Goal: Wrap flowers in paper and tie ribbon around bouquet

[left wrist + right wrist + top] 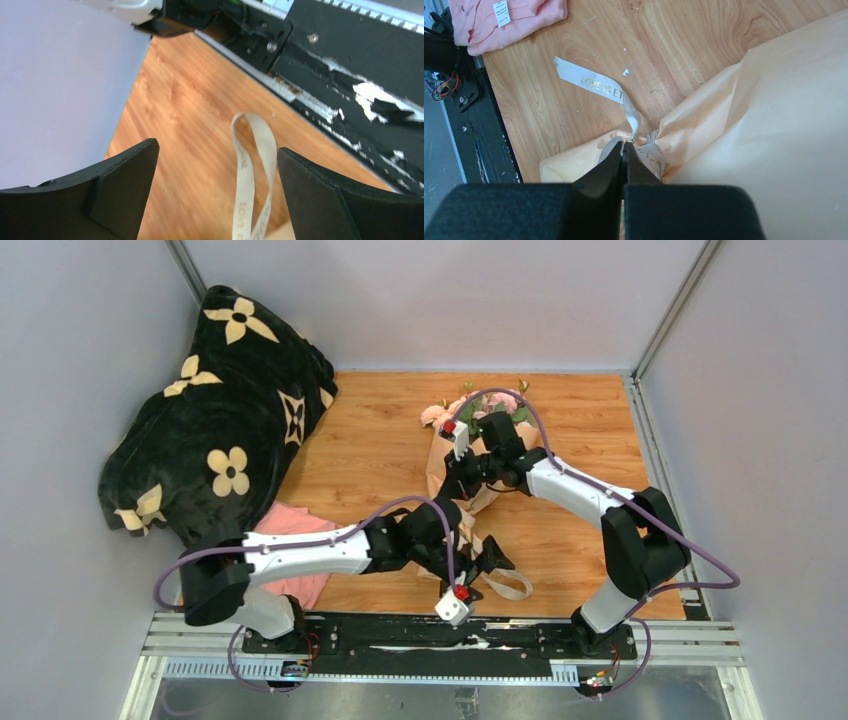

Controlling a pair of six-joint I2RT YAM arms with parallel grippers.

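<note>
— Wooden tabletop [370, 440] is carrying the wrapped bouquet [774, 125] centrally. Are you tightening?
— Your right jaws are pinching the ribbon [591, 84] at the neck; your left jaws are gaping above its loop. Regrip low, holding tension.

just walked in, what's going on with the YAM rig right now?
It is at the tying stage of a bouquet wrap. The pink and cream roses lie in a cone of peach-orange paper on the wooden table. The right gripper is shut on the cream-beige printed ribbon at the cone's gathered neck. The left gripper is open near the black front rail, holding nothing, with a loose ribbon loop lying below its jaws.
</note>
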